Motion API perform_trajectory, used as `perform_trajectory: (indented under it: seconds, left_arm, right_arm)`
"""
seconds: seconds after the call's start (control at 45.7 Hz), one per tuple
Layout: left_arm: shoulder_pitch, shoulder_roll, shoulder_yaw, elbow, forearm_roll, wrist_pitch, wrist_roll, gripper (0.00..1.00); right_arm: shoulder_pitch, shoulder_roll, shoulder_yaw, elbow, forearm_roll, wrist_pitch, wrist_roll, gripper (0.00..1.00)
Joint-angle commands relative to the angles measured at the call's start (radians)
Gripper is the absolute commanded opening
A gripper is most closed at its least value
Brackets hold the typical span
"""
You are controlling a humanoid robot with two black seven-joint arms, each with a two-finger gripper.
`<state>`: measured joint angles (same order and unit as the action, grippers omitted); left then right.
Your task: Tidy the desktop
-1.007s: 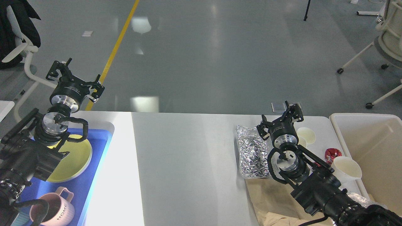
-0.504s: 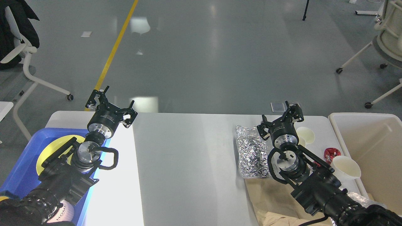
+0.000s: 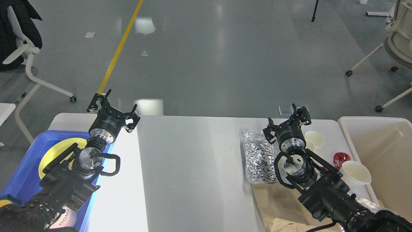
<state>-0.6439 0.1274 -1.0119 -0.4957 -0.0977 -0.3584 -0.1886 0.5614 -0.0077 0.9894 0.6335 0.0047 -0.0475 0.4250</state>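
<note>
The desktop (image 3: 193, 167) is seen filling the lower middle of the view. The left gripper (image 3: 113, 109) is held at ten o'clock over its far left edge, fingers apart, beside the blue tray (image 3: 22, 174). The right gripper (image 3: 287, 123) is held at three o'clock, fingers apart and empty, beside the foil bag (image 3: 257, 156).
</note>
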Motion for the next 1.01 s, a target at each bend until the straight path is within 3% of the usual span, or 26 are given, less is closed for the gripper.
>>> perform_trajectory:
  seconds: [0.0,0.985]
  left_arm:
    - [0.001,0.000,-0.001,-0.001,0.000,-0.001,0.000,0.98]
    - [0.001,0.000,-0.001,0.000,-0.002,-0.001,0.000,0.98]
  right_arm:
    - [0.000,0.000,0.000,0.000,0.000,0.000,0.000,1.00]
    - [0.035,0.000,-0.003,-0.041,0.012,-0.017,-0.012,1.00]
